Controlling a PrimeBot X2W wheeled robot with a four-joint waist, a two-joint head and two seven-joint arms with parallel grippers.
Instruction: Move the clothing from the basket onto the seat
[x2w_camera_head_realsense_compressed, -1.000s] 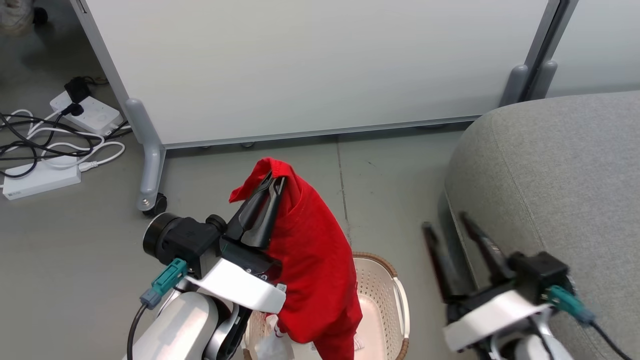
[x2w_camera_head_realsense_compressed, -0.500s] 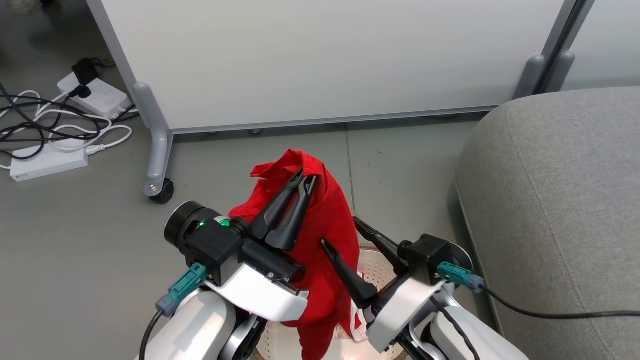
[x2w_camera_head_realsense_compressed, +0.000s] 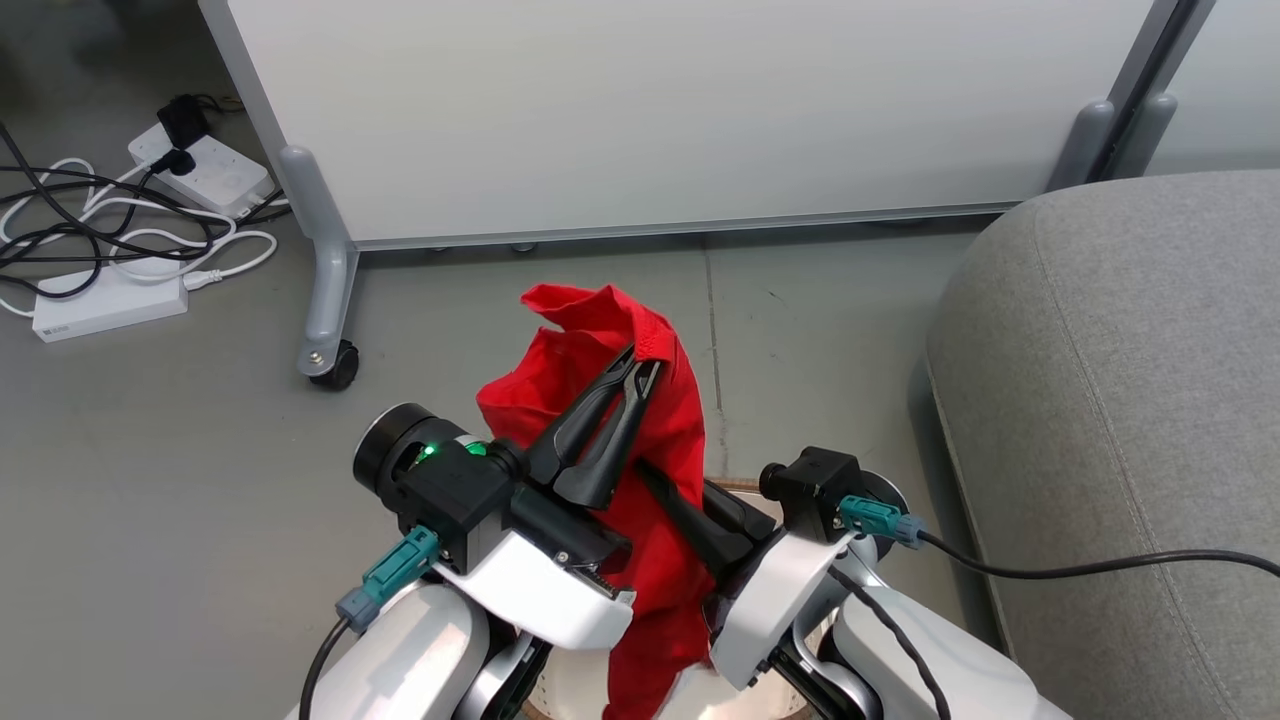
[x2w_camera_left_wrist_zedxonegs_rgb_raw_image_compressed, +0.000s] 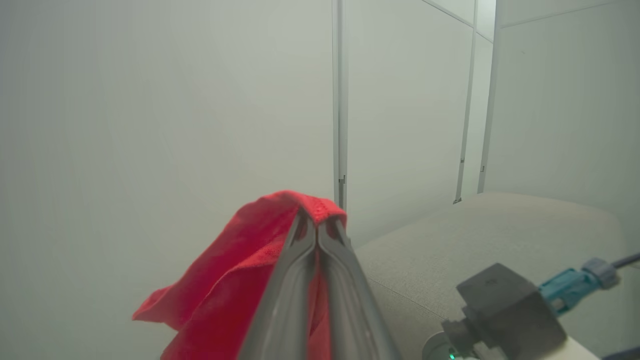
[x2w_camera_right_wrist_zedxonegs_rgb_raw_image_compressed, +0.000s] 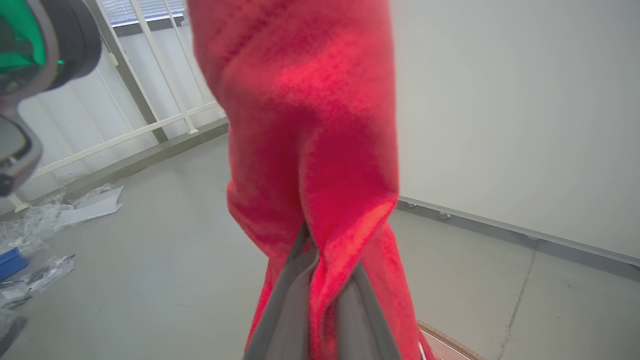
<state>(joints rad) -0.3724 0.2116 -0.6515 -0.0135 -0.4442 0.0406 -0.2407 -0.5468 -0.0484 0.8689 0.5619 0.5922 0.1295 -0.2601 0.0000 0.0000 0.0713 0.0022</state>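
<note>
A bright red piece of clothing (x2w_camera_head_realsense_compressed: 590, 400) hangs in the air above the basket (x2w_camera_head_realsense_compressed: 575, 695), whose cream inside shows at the bottom edge. My left gripper (x2w_camera_head_realsense_compressed: 645, 367) is shut on the cloth's top fold, seen close up in the left wrist view (x2w_camera_left_wrist_zedxonegs_rgb_raw_image_compressed: 316, 229). My right gripper (x2w_camera_head_realsense_compressed: 662, 482) reaches in from the right and is shut on a lower fold of the same clothing (x2w_camera_right_wrist_zedxonegs_rgb_raw_image_compressed: 310, 125), its tips (x2w_camera_right_wrist_zedxonegs_rgb_raw_image_compressed: 312, 250) pinching the fabric. The grey seat (x2w_camera_head_realsense_compressed: 1120, 400) lies to the right, apart from both arms.
A pale grey wheeled partition panel (x2w_camera_head_realsense_compressed: 650, 110) stands behind, its castor foot (x2w_camera_head_realsense_compressed: 330, 360) on the floor at the left. Power strips and tangled cables (x2w_camera_head_realsense_compressed: 110, 250) lie at the far left. A bit of the basket's brown rim (x2w_camera_right_wrist_zedxonegs_rgb_raw_image_compressed: 450, 344) shows below the cloth.
My right gripper has swung left from beside the seat to the hanging clothing and shut on it. The left gripper keeps its hold. The camera has shifted slightly.
</note>
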